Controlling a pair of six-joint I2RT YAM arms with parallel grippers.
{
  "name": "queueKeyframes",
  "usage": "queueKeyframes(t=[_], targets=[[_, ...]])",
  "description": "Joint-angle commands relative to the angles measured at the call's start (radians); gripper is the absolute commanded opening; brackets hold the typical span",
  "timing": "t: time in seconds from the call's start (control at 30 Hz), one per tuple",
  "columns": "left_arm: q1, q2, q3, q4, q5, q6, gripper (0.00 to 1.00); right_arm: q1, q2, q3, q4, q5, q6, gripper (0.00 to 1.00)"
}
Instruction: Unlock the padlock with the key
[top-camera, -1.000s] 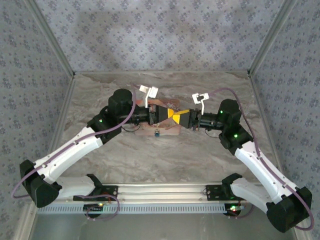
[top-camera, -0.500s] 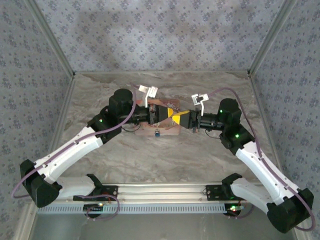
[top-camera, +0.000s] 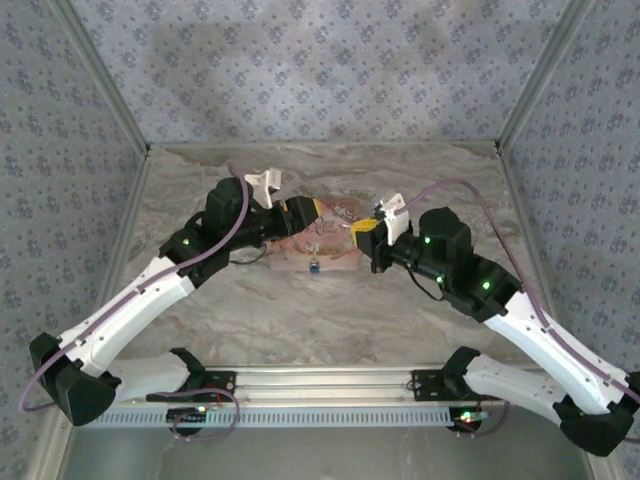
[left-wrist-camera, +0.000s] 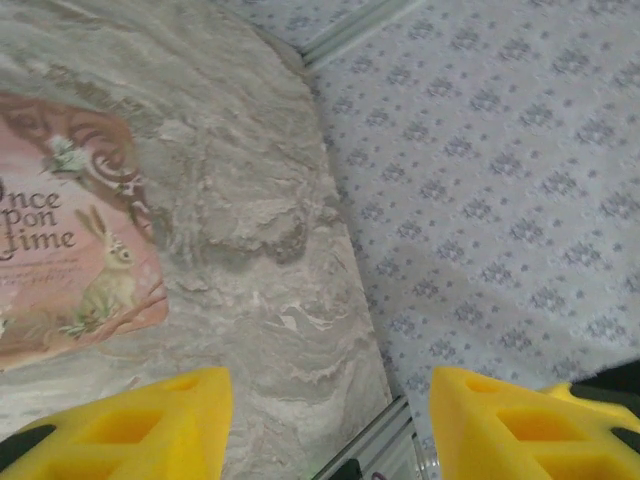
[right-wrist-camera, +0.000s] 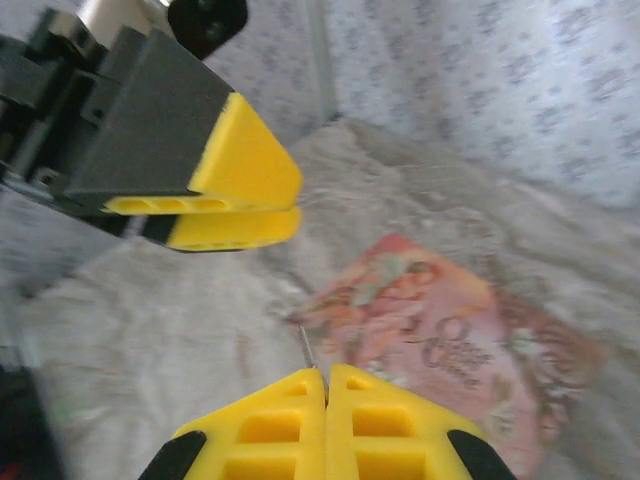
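The padlock is lying at the 6 o'clock edge of the pink pouch, apart from both grippers. The left gripper is hovering at the pouch's 10 o'clock, its yellow fingers standing apart, released. The right gripper, at the pouch's 3 o'clock, is clenching a thin metal key, whose tip is poking out beyond the closed pads.
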Motion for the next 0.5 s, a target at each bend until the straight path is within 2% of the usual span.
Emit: queueKeyframes(t=[0.0,0.1,0.23,0.47], targets=[[0.005,0.01,0.023,-0.038,-0.033,-0.103,0.55,0.093,-0.009,-0.01,0.051,0.396,-0.227,0.0],[0.006,0.017,0.025,-0.039,-0.026,-0.147,0.55,0.191,-0.007,-0.048,0.166,0.524,-0.375,0.0],[0.003,0.021,0.02,-0.003,0.0,-0.202,0.56,0.298,0.012,-0.117,0.337,0.628,-0.59,0.0],[-0.008,0.018,0.008,0.078,0.025,-0.269,0.56,0.362,0.065,-0.139,0.446,0.7,-0.693,0.0]])
